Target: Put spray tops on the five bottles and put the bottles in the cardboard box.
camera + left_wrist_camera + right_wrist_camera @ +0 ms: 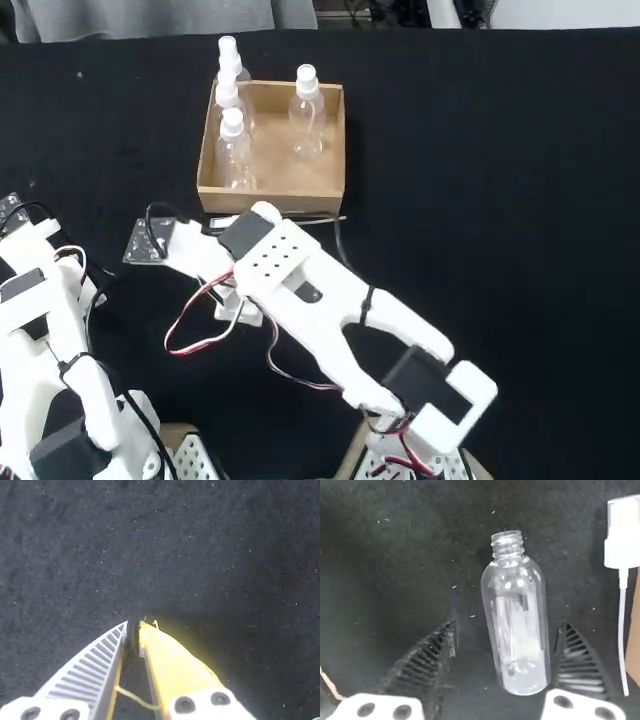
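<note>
We see our right fingers (427, 655) apart, an open-necked bottle (516, 625) lying between them, seemingly untouched; our left fingers (170, 665) together.

In the high view the right arm (300, 290) lies over the table (500, 250) just before the cardboard box (270, 192), hiding what is under it; the left arm (40, 380) is cut by the picture's edge. The right wrist view's edge clips the loose spray top (622, 535) (its head only). Whether the farthest bottle (229, 58) stands inside the box, I cannot tell.
</note>
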